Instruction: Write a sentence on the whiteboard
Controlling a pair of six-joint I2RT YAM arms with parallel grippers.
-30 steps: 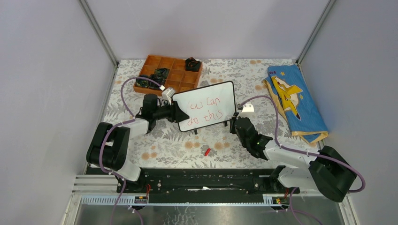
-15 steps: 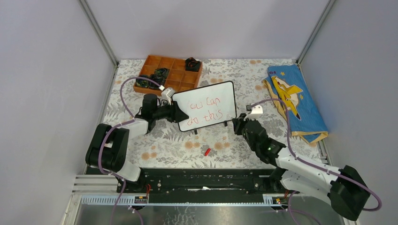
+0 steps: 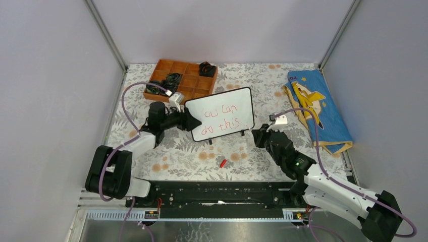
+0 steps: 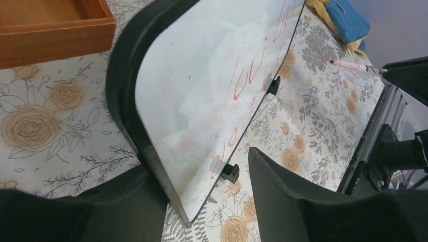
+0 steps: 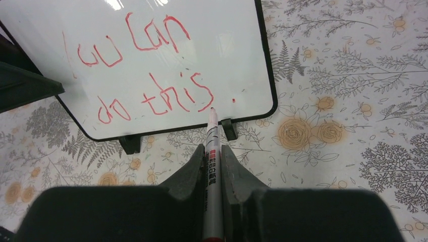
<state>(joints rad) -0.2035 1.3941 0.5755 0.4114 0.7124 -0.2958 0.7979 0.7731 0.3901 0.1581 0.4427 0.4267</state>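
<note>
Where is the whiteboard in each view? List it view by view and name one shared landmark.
Top external: whiteboard at the centre of the picture, its left edge in the left gripper.
Left wrist: whiteboard fills the middle, seen at a steep slant between the fingers.
Right wrist: whiteboard upper left, just beyond the marker tip.
Shared landmark: the red sentence on it.

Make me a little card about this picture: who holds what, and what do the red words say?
whiteboard: white, black frame, small black feet
sentence: red, two lines, roughly "you can do this"
left jaws: shut on the whiteboard's left edge
right jaws: shut on a marker, its tip near the board's lower edge, not touching
small red piece: on the flowery table, in front of the board
orange tray: behind the board
blue cloth: far right
</note>
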